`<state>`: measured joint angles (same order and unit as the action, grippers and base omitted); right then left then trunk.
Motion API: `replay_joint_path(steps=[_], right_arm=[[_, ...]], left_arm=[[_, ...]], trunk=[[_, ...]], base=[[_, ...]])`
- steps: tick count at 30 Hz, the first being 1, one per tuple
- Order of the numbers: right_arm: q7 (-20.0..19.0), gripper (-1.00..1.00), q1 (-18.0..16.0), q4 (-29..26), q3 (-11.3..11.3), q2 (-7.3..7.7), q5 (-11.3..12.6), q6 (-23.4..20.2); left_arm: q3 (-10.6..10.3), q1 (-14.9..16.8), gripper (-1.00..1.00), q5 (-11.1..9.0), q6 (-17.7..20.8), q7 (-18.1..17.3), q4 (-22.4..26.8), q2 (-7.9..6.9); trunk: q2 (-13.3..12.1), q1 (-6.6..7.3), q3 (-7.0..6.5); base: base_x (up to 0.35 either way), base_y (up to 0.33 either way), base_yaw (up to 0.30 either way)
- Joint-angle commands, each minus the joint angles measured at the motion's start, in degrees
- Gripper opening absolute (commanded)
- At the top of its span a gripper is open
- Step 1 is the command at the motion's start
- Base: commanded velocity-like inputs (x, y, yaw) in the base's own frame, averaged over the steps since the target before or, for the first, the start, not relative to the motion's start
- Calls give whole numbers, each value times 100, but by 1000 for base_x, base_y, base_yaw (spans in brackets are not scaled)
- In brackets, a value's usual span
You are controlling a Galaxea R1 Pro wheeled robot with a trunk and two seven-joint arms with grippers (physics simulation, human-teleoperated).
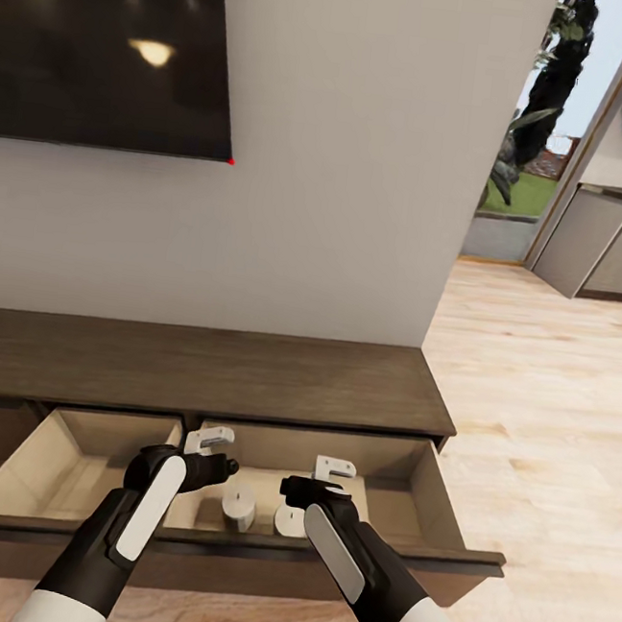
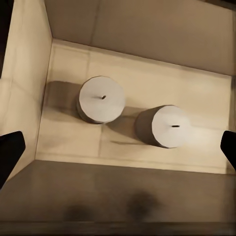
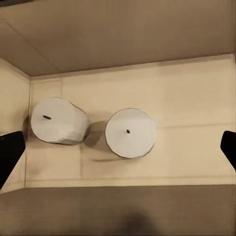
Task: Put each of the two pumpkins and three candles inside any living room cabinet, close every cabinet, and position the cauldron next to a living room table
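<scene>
two stubby pale candles (image 1: 239,506) (image 1: 289,519) upright, just apart, on smooth light-wood drawer (image 1: 430,494) floor | dark matte cabinet (image 1: 198,366) open | left gripper (image 1: 211,439) spread wide, empty | right gripper (image 1: 335,468) spread wide, empty

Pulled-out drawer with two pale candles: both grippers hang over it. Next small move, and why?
Probably lift both arms clear of the pale light-wood drawer. Two stubby pale grey candles already stand on its floor, apart from each other. The left gripper and right gripper hang open and empty above them, so nothing is left to release; the drawer can then be pushed shut.
</scene>
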<state>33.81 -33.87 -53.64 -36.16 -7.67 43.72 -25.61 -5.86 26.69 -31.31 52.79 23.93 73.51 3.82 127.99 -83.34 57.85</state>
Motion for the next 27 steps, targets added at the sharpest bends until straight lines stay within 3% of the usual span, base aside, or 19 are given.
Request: replay_joint_path(steps=[1, 7, 27], right_arm=[[47, 100, -5, -7, -14, 2, 40, -16], [46, 100, -5, -11, -14, 2, 40, -6], [80, 100, -5, -717, -7, 56, 31, -44]], left_arm=[[-3, 3, 100, -60, 12, 59, 5, -1], [-3, 3, 100, -60, 12, 59, 5, -4], [14, 3, 100, -69, 35, 59, 5, -55]], trunk=[[-39, 23, -13], [-280, 155, -121], [-1082, 594, -480]], base=[[-1, 0, 0], [-89, 8, 0], [-318, 77, 0]])
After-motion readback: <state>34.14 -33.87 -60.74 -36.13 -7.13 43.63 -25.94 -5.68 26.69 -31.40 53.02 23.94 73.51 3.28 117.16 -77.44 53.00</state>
